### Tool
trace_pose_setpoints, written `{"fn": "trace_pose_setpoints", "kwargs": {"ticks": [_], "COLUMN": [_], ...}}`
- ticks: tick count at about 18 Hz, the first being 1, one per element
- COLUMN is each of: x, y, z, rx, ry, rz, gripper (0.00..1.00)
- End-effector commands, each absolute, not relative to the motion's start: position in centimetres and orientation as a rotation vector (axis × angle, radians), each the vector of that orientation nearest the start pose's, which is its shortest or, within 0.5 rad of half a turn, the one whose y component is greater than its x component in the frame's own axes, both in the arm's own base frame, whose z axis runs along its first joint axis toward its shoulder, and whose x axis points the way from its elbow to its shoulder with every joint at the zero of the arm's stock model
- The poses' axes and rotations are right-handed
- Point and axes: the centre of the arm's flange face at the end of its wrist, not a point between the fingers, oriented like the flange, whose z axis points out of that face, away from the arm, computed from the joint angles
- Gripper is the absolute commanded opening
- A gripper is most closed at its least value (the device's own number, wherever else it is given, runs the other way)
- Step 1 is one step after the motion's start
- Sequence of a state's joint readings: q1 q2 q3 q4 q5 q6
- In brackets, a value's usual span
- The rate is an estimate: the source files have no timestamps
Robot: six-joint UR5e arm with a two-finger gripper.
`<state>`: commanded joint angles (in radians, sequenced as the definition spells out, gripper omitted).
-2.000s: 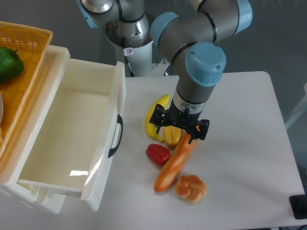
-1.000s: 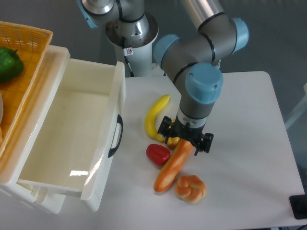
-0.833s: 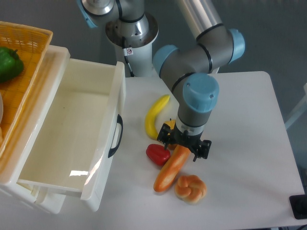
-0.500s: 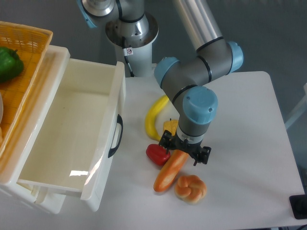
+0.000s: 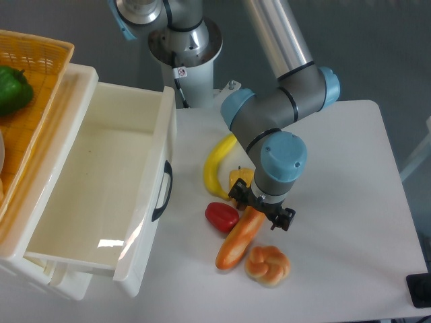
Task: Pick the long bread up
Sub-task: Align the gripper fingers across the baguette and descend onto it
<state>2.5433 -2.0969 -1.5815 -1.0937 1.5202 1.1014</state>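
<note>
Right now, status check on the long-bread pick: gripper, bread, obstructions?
Gripper low over the long bread's upper end, fingers astride it; closure unclear. Bread flat on the table. Red pepper and round bun crowd close beside it.

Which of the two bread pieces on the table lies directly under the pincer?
The long bread, the slim orange-brown loaf; the pincer sits over its upper end. The round knotted bun lies apart, by the loaf's lower end.

Straddling the upper end of the long bread [image 5: 240,239] with parted fingers of the hand [image 5: 262,207], mid-desk [image 5: 337,168]. Lying between red pepper [image 5: 221,217] and knotted bun [image 5: 267,264], toward the near edge.
</note>
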Motion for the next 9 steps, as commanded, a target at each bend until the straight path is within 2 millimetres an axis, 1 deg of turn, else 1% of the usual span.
{"fn": "trace_pose_setpoints", "kwargs": {"ticks": [1, 5, 7, 9], "x": [-45.3, -45.4, -45.2, -45.2], "y": [47.6, 47.7, 47.7, 47.8], "z": [22.0, 21.5, 20.9, 20.7], "rx": [-3.123, -3.127, -3.132, -3.130], "ry": [0.196, 0.199, 0.196, 0.194], "rz": [-0.131, -0.142, -0.156, -0.148], "gripper": [1.00, 1.00, 1.00, 1.00]}}
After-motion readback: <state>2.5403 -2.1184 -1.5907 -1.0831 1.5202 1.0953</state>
